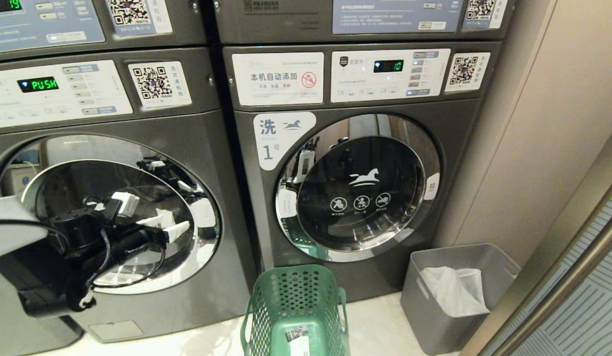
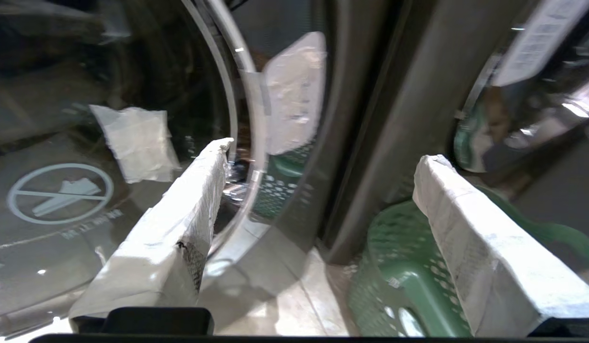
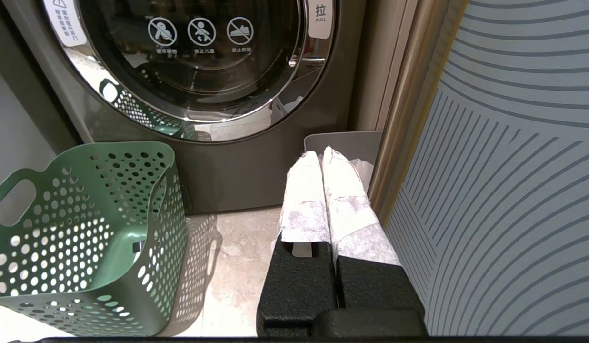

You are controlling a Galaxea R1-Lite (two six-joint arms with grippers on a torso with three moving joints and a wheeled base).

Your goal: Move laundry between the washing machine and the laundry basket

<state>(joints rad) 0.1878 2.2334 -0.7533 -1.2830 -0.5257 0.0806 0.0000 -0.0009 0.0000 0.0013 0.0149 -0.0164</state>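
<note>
The green laundry basket stood upright on the pale floor, just in front of the seam between the two lower washing machines. It held no visible laundry; only a small label lay at its bottom. The right-hand washing machine, marked 1, had its round door closed, and the left-hand machine's door was also closed.

The left pincer was raised in front of the left-hand machine's door glass, well above and to the left of the basket and apart from it. In the left wrist view its two white-wrapped fingers stood wide apart with nothing between them, the chrome door rim and the basket showing through the gap.

The right pincer was low, near the floor at the right side, its wrapped fingers pressed together on nothing, with the basket off to its left and not touching it.

A grey bin with a white liner stood on the floor right of the basket, against the beige wall, with a strip of bare floor between the two. A ribbed glass panel with a metal frame closed in the right side, close beside the right pincer.
</note>
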